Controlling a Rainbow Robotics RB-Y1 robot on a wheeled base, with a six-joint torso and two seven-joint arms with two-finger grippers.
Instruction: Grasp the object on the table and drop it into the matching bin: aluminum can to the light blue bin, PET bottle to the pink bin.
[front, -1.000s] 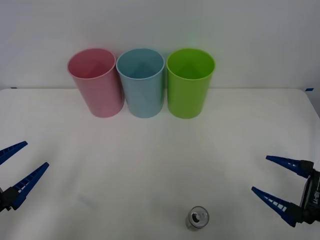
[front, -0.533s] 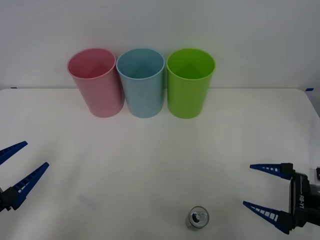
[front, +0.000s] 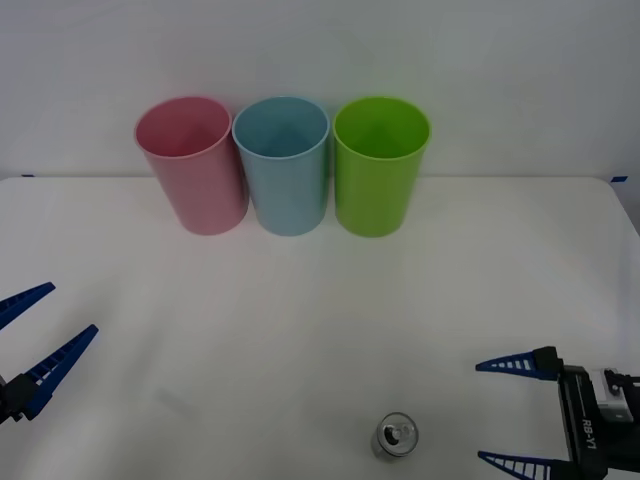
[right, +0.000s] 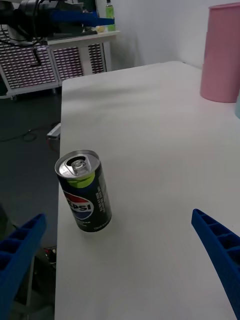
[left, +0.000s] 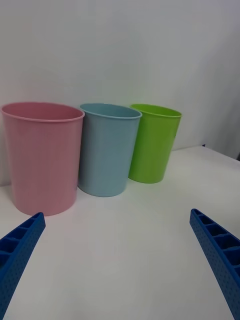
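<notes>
Right end effector (front: 512, 412) open, ribbed blue fingers, beside aluminum can (front: 396, 436) | left end effector (front: 35, 335) open

Plain white wall (front: 500, 60), drawer cabinet (right: 55, 65)

Dark can (right: 85, 192), silver top; pink bin (front: 192, 163).

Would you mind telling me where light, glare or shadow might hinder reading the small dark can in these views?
Front view: even, soft light; the small dark aluminum can with its shiny silver lid glints mildly and casts almost no shadow on the plain white table. Right wrist view: the can's label reads clearly, with the open right gripper fingers framing it.
</notes>
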